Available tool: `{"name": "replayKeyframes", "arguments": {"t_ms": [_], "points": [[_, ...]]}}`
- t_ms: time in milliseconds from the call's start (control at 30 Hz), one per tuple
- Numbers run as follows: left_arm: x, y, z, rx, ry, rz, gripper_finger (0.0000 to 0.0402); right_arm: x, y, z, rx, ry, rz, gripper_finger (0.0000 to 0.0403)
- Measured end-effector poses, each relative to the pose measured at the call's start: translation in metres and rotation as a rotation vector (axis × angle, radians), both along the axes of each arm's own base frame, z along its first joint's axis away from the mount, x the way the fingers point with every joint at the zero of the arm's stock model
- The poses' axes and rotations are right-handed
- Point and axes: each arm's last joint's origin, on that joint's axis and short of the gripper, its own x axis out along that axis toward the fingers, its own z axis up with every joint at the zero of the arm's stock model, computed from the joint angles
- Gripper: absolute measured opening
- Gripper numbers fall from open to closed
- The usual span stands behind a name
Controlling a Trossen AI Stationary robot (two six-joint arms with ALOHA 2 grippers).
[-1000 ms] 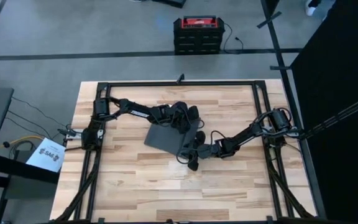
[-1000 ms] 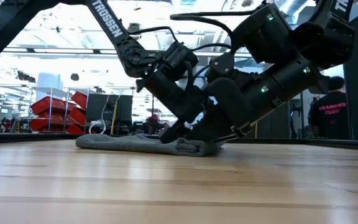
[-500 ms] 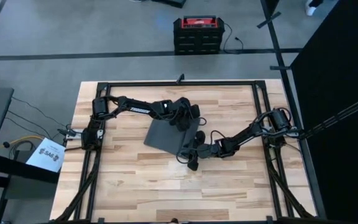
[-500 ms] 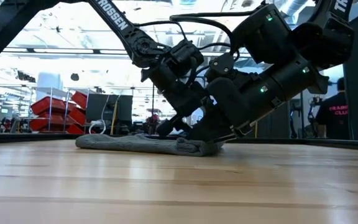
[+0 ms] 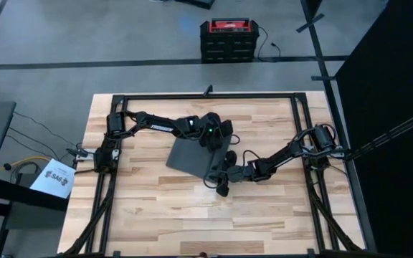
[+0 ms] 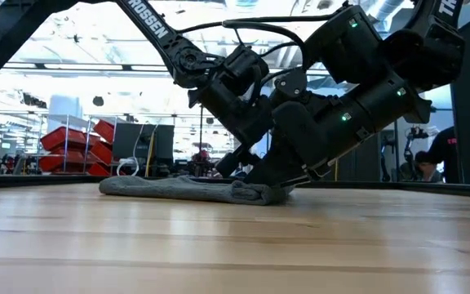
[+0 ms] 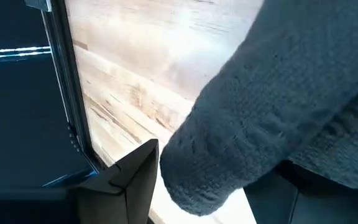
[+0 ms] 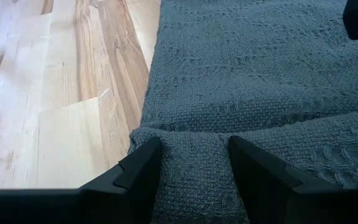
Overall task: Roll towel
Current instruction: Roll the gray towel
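Observation:
The dark grey towel [image 5: 190, 158] lies flat on the wooden table, and its right edge is bunched into a low fold [image 6: 251, 193]. My left gripper [image 5: 219, 141] is at the towel's far right corner, slanting down, with a lobe of cloth [image 7: 210, 162] between its fingers. At the towel's near right corner, my right gripper [image 5: 218, 179] is also shut on cloth [image 8: 194, 168]. The two grippers overlap in the low view. My left gripper has a rounded lobe of the towel's edge [image 7: 194, 186] between its two fingers [image 7: 135, 177]. It comes slanting down from the far left. The rest of the towel lies on the table. My right gripper pinches a raised fold at the towel's edge [image 8: 191, 155] between its two fingers [image 8: 143, 168]. It reaches in low from the table's right, slanting down. The cloth beyond the fold lies flat on the table.
Black frame rails [image 5: 300, 129] run along the table's sides and far edge. Bare wood [image 5: 192, 215] lies between the towel and the near edge. A red and black box [image 5: 227, 39] stands on the floor beyond the table. A person [image 6: 431, 155] is in the room behind.
My left gripper has stayed at the towel's far right corner, and its arm has turned a little. The towel and my right gripper have kept still.

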Motion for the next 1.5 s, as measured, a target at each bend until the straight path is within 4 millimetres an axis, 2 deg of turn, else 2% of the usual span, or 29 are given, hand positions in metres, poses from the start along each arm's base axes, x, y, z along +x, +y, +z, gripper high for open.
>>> {"name": "replayKeyframes", "arguments": {"t_ms": [200, 400, 500, 600, 700, 767, 900, 1100, 1200, 1400, 1500], "points": [[0.000, 0.025, 0.012, 0.083, -0.118, 0.160, 0.0196, 0.000, 0.000, 0.000, 0.000, 0.000, 0.001, 0.0180], [-0.013, 0.041, 0.011, 0.092, -0.034, 0.367, 0.0196, 0.000, 0.000, 0.000, 0.000, 0.000, 0.001, 0.0180], [-0.024, 0.041, 0.015, -0.047, 0.017, 0.469, 0.0196, 0.000, 0.000, 0.000, -0.005, 0.001, 0.006, 0.0180], [-0.035, 0.035, 0.029, -0.251, 0.029, 0.533, 0.0196, 0.000, 0.000, 0.000, -0.003, -0.001, 0.006, 0.0180], [-0.042, 0.030, 0.045, -0.571, 0.004, 0.532, 0.0196, 0.001, -0.002, 0.000, -0.007, -0.002, 0.006, 0.0180], [-0.043, 0.032, 0.048, -0.749, -0.012, 0.523, 0.0196, 0.001, -0.002, 0.000, -0.008, -0.003, 0.006, 0.0180], [-0.035, 0.037, 0.036, -0.820, -0.133, 0.533, 0.0196, 0.001, -0.002, 0.000, -0.009, -0.003, 0.008, 0.0180], [-0.034, 0.036, 0.026, -0.996, -0.134, 0.674, 0.0193, 0.001, -0.001, 0.001, -0.018, -0.010, 0.020, 0.0180], [-0.038, 0.039, 0.023, -1.041, -0.113, 0.740, 0.0162, 0.001, -0.001, 0.001, -0.025, -0.011, 0.029, 0.0180], [-0.042, 0.035, 0.019, -1.095, -0.032, 0.747, 0.0018, 0.001, -0.001, 0.001, -0.031, -0.010, 0.034, 0.0180], [-0.043, 0.033, 0.019, -1.131, 0.000, 0.726, 0.0008, 0.001, -0.001, 0.001, -0.031, -0.009, 0.034, 0.0180]]}}
